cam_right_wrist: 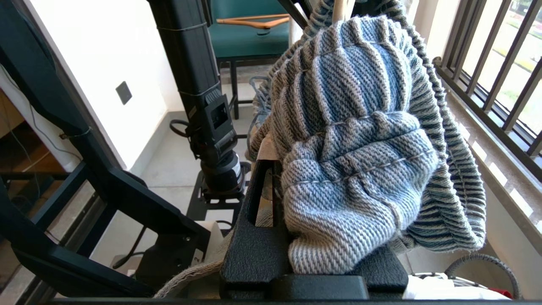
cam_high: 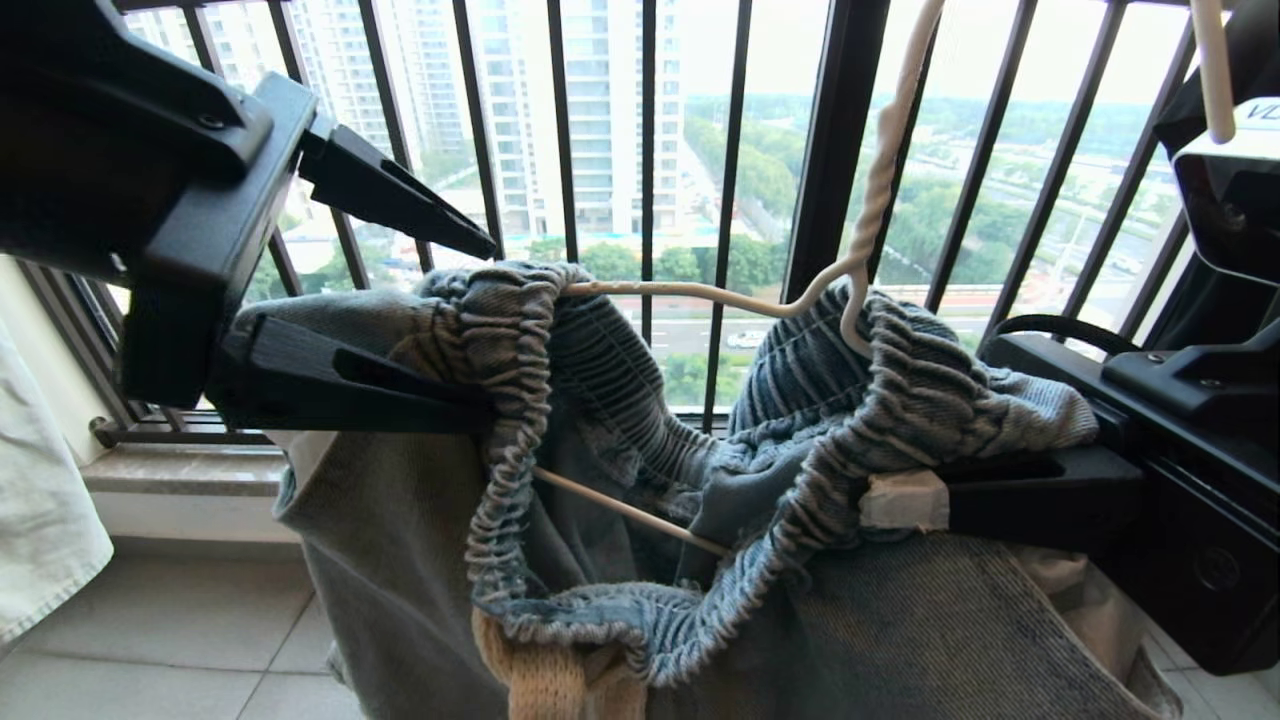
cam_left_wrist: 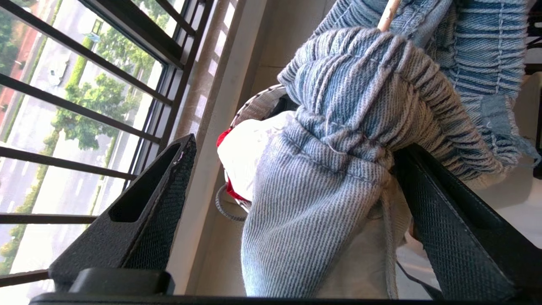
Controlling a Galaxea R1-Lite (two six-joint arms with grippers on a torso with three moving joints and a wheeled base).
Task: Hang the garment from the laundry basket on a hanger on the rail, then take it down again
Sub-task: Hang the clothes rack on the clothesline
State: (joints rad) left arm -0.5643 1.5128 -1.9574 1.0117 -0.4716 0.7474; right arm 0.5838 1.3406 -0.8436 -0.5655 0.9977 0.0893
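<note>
Nearest, at lower centre of the head view: denim shorts [cam_high: 620,560] hanging with the ribbed elastic waistband [cam_high: 500,420] gaping open, blue-grey cloth draping below and a cream knitted drawstring end [cam_high: 545,680] dangling at the bottom edge.

On the left, the left gripper [cam_high: 480,330], jaws spread wide; upper finger out in the air before the bars, lower finger lying against the waistband's left fold. No grasp on the cloth; in the left wrist view [cam_left_wrist: 296,186] the bunched denim [cam_left_wrist: 338,127] lies between the fingers, resting against one textured finger and well apart from the other.

On the right, the right gripper [cam_high: 905,500], clamped shut on the right side of the waistband, a taped fingertip pressing the gathered elastic. In the right wrist view [cam_right_wrist: 275,203] the ribbed band [cam_right_wrist: 360,148] heaped over the closed black fingers.

Running through the waist opening: thin cream-white wire hanger [cam_high: 860,230], lower bar crossing inside the shorts, one shoulder emerging at the left fold, twisted neck rising out of view at the top.

Below the cloth in the left wrist view, part of a patterned basket rim [cam_left_wrist: 258,106] with white and red fabric inside.

Farther off: pale cloth [cam_high: 40,500] at the left edge, tiled floor [cam_high: 150,650], stone sill, then black window railing [cam_high: 830,150] with tower blocks and trees beyond.
</note>
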